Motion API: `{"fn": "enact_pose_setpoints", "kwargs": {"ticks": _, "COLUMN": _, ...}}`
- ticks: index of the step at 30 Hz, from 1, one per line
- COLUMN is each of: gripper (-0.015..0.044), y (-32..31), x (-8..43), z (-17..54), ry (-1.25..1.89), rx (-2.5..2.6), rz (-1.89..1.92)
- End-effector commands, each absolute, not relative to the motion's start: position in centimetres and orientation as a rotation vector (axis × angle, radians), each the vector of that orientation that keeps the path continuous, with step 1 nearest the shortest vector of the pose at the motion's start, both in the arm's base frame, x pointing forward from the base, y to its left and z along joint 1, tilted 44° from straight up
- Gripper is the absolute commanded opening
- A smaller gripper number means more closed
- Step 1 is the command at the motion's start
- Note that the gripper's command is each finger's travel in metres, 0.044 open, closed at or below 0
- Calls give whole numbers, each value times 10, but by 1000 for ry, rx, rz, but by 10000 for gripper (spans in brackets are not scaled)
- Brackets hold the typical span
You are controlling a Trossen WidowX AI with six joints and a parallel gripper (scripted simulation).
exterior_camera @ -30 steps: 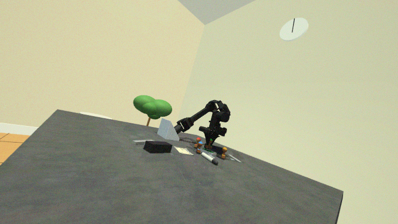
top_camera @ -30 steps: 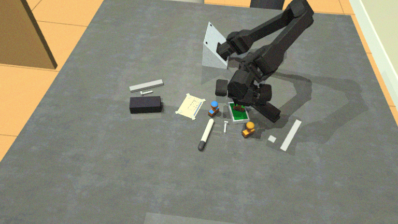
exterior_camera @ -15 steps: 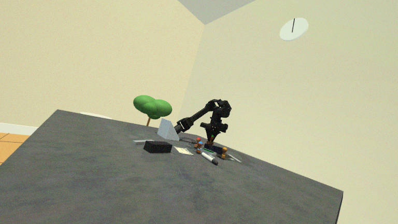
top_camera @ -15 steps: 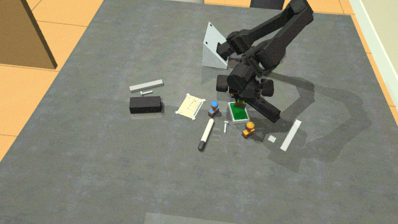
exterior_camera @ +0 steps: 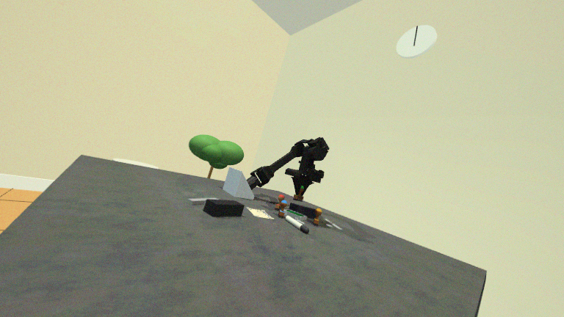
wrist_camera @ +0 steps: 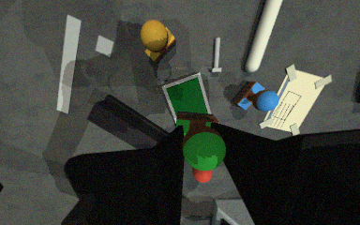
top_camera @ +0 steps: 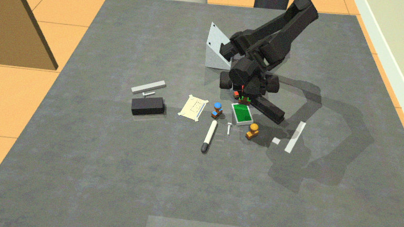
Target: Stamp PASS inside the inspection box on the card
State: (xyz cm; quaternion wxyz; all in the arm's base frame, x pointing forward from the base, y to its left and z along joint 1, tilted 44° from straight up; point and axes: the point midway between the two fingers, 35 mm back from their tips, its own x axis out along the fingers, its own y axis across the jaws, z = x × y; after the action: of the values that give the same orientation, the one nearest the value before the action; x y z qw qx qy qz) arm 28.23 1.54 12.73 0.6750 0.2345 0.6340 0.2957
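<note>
My gripper [top_camera: 244,95] [exterior_camera: 299,192] [wrist_camera: 197,128] is shut on the green-knobbed stamp [exterior_camera: 298,197] [wrist_camera: 204,150], holding it upright in the air above the bench. In the wrist view it overlaps the near end of the ink pad [top_camera: 242,113] [wrist_camera: 188,100], a green pad in a pale tray. The cream card [top_camera: 187,109] [exterior_camera: 259,213] [wrist_camera: 307,89] lies taped at its corners, with a thin outlined box. I can make out no green print on it. The stamp's underside and lettering are hidden.
A blue-knobbed stamp [top_camera: 218,105] [wrist_camera: 267,100] stands between card and pad. An orange one [top_camera: 253,127] [wrist_camera: 154,35] and a red one [exterior_camera: 280,197] [wrist_camera: 202,175] stand near the pad. A black bar [top_camera: 268,110], a white marker [top_camera: 210,133] and a black box [top_camera: 147,106] lie around.
</note>
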Motion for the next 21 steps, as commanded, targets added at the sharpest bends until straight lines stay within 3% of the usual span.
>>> {"fn": "enact_pose_setpoints", "kwargs": {"ticks": 1, "gripper": 0, "y": 6, "x": 286, "z": 122, "ry": 1402, "rx": 470, "rz": 704}}
{"fn": "enact_pose_setpoints", "kwargs": {"ticks": 21, "gripper": 0, "y": -45, "x": 294, "z": 76, "ry": 1157, "rx": 37, "rz": 1029}}
